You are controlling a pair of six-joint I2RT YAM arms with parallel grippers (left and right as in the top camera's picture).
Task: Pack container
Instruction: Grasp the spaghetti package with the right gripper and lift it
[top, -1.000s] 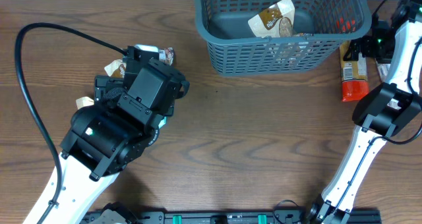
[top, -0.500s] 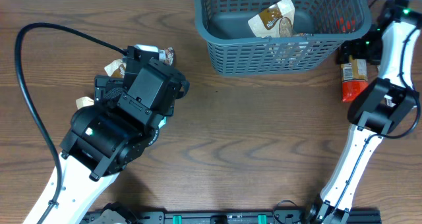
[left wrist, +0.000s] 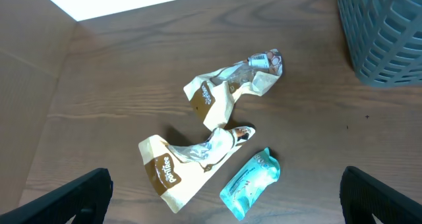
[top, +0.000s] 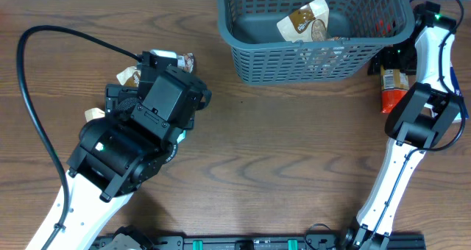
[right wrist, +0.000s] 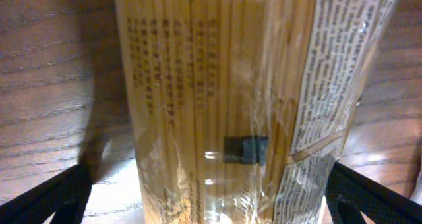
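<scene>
Container (top: 309,59) upper right of overhead; brown packet (top: 303,20) inside; three loose packets (left wrist: 184,168) on desk (top: 280,147) left, stick pack (top: 395,88) beside container, all unpacked; left end effector (left wrist: 224,197) wide, empty; right end effector (right wrist: 208,197) wide over stick pack.

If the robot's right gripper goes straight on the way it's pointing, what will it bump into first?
Most likely the long tan packet: it fills the view straight ahead of the open right gripper. The wooden table lies just beneath it. How near is hard to judge.
</scene>
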